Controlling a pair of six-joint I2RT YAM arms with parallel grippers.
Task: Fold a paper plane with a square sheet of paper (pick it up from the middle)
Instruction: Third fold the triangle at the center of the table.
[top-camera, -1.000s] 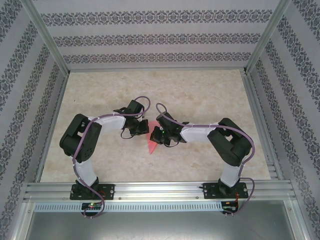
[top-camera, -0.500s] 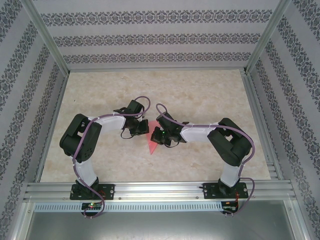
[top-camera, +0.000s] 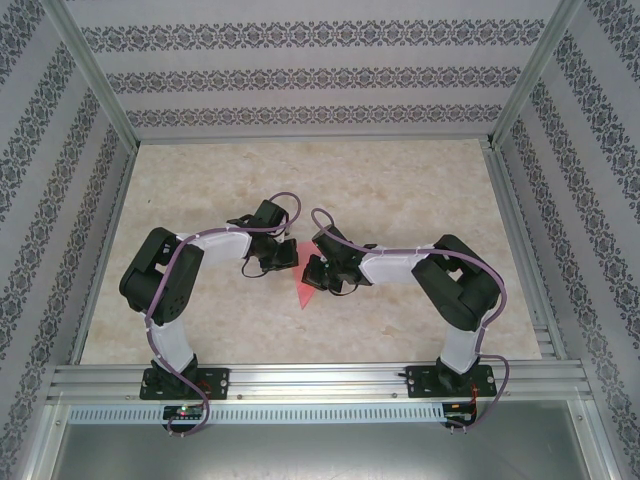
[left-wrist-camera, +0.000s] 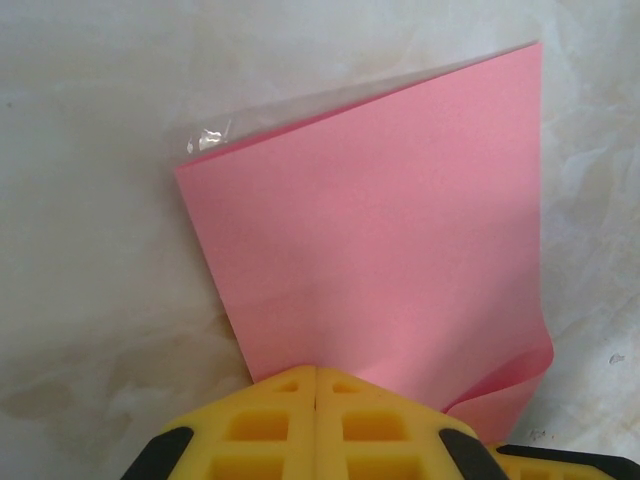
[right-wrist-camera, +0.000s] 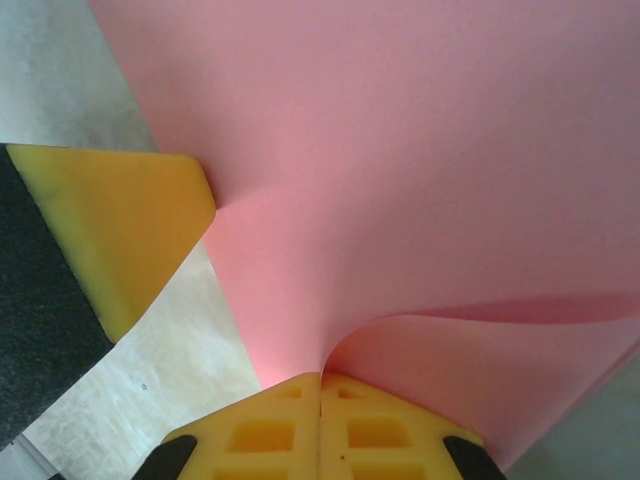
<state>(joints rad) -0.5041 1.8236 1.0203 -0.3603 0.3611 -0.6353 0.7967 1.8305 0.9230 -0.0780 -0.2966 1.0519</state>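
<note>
Pale marbled bench (top-camera: 400, 190) lies under the thin salmon-pink square paper sheet (left-wrist-camera: 380, 220), which stretches ahead of both tools. The left tool (left-wrist-camera: 316, 378) and right tool (right-wrist-camera: 320, 382) are each clamped on its edge. It looks light, floppy and easily creased, so mid-edge grips suit it.

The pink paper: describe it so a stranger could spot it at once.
Start at the pale stone-look table. Near its middle, the pink paper is pinched by the left claw and the right claw. It stands out as thin, matte and salmon-pink against the pale top.
</note>
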